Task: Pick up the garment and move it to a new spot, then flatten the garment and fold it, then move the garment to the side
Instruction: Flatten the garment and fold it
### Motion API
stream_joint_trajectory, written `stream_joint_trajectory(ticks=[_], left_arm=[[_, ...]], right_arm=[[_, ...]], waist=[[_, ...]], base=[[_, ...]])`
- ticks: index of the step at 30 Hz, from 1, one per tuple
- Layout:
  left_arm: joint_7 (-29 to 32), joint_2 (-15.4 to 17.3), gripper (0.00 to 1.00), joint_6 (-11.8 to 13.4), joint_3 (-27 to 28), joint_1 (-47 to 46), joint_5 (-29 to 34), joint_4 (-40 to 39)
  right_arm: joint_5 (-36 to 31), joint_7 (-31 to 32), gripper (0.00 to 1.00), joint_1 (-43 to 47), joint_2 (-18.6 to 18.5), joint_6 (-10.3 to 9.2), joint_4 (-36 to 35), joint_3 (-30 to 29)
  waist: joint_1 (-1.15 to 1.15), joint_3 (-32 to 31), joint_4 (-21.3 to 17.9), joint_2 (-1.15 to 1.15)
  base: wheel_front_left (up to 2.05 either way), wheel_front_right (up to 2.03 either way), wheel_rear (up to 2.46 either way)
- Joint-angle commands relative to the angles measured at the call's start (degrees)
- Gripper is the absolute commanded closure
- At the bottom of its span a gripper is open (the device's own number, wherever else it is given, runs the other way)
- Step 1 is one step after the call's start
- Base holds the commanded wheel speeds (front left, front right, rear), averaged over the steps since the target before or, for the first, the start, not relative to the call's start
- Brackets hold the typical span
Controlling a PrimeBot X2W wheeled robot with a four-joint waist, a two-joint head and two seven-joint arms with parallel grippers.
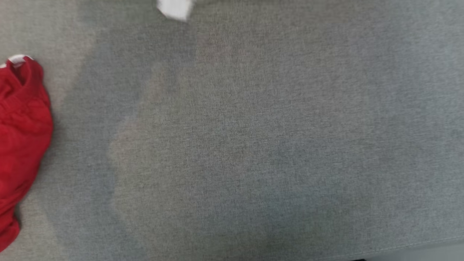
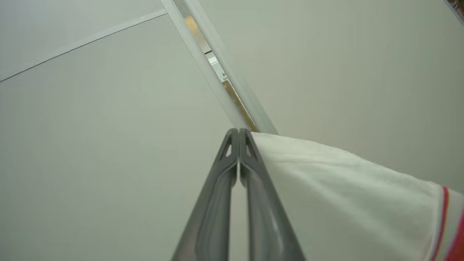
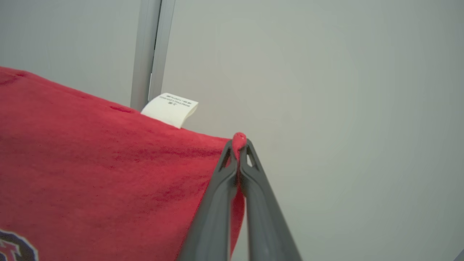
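**Garment up in both fingers: lay it down wide, hem first**

The grey cloth-covered counter [image 1: 253, 145] is bare thru the middle and right, so there's plenty of room for the new spot. The red garment [image 1: 21, 137] is bunched at the far left of the head view. Can't tell if its low end touches the counter. In the right wrist view it spreads as a broad red sheet, w/ part of a printed logo [image 3: 14, 248] low left and a white label [image 3: 170, 108] standing up at its top edge. A white sleeve [image 2: 355, 195] w/ red stripes shows in the left wrist view.

The left fingers [image 2: 239, 137] are pressed fully together. The sleeve's edge runs taut from their tip, so it looks pinched there. The right fingers [image 3: 238, 154] are clamped tight too, w/ a small nub [image 3: 239, 139] of red cloth poking out at the tip.

Judgement: this is the carry step, w/ lay-down next. To do it well:
- Bring the garment over the bare middle.
- Hold the arms well apart so the top edge is taut.
- Lower till the hem lands first, then draw back so the body rolls out flat.
- Both pinches look thin, esp. the right, so go slow w/ no jerks.
- Let go only once the cloth rests.
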Motion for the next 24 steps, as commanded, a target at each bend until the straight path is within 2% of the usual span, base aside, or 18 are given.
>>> stream_joint_trajectory(ticks=[1, 4, 7, 9, 11, 15, 19, 24], left_arm=[[-2.4, -1.1, 1.00, -0.4, -0.3, -2.5, 1.4, 2.6], [-7.2, -3.2, 1.00, -0.7, -1.0, -5.5, 2.8, 7.7], [-9.5, -3.6, 1.00, 0.3, -0.6, -3.9, 3.9, 9.0], [-9.9, -3.7, 1.00, 0.6, -0.1, -0.3, 3.9, 7.7], [-9.9, -3.2, 1.00, 1.3, 1.6, 3.9, 4.1, 3.1], [-9.9, -2.3, 1.00, 2.0, 4.8, 18.6, 4.2, -7.0], [-9.9, -1.3, 1.00, 3.6, 10.0, 36.2, 2.9, -17.1], [-9.9, -1.8, 1.00, 1.4, 14.4, 60.1, 0.5, -25.1]], right_arm=[[-1.1, -2.0, 1.00, -2.6, 0.4, -0.11, 2.0, 1.0], [-2.5, -6.5, 1.00, -6.7, 0.9, -0.11, 6.4, 3.4], [-2.8, -10.4, 1.00, -7.6, 1.4, -0.11, 10.0, 4.3], [-2.5, -11.7, 1.00, -5.6, 2.0, -0.11, 11.9, 5.3], [-1.6, -12.4, 1.00, -3.2, 2.6, -0.11, 12.8, 6.1], [-0.9, -12.7, 1.00, 3.3, 2.9, -0.11, 10.3, 4.2], [-1.3, -12.6, 1.00, 14.8, 4.1, -0.11, 5.1, 0.3], [-2.6, -12.6, 1.00, 31.2, 5.0, -0.11, -0.8, -6.2]], waist=[[-0.01, 6.3, 0.0, 0.00], [-0.01, 7.1, 0.8, 0.00], [-0.01, 7.8, 1.7, 0.00], [-0.01, 7.8, 2.3, 0.00], [-0.01, 7.7, 2.6, 0.00], [-0.01, 6.0, 3.2, 0.00], [-0.01, 1.8, 3.3, 0.00], [-0.01, -5.5, 3.4, 0.00]], base=[[0.00, 0.00, 0.00], [0.00, 0.00, 0.00], [0.00, 0.00, 0.00], [0.00, 0.00, 0.00], [0.00, 0.00, 0.00], [0.00, 0.00, 0.00], [0.00, 0.00, 0.00], [0.00, 0.00, 0.00]])
